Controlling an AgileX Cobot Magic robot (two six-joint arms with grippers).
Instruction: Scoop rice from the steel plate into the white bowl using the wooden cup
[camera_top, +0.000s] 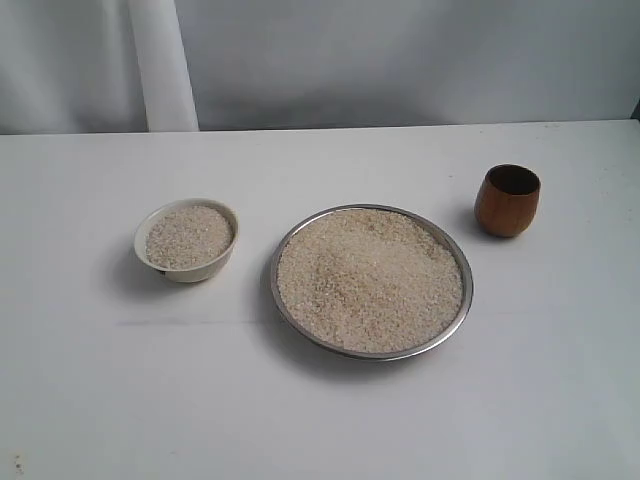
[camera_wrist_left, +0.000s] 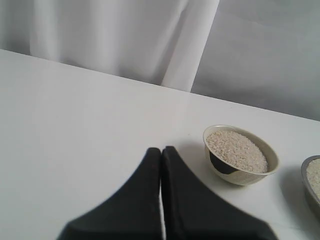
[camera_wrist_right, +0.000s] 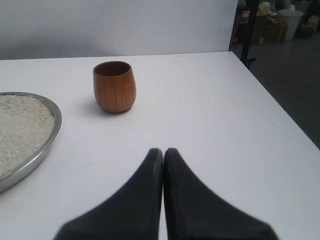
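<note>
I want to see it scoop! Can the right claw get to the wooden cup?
Probably yes. The wooden cup stands upright on bare table ahead of the right claw, nothing between them. The claw is shut, so it must open first.

One steel plate (camera_top: 288, 300), one white bowl (camera_top: 185, 271), one wooden cup (camera_top: 506, 201), two heaps of rice (camera_top: 370, 280).

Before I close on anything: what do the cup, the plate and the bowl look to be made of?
Wooden cup: wood, reddish-brown with vertical grain, smooth satin surface. Steel plate: bright silver metal, probably steel; its rim mirrors light. White bowl: cream, thick-rimmed, glossy with a dark reflection on its wall, likely glazed ceramic.
</note>
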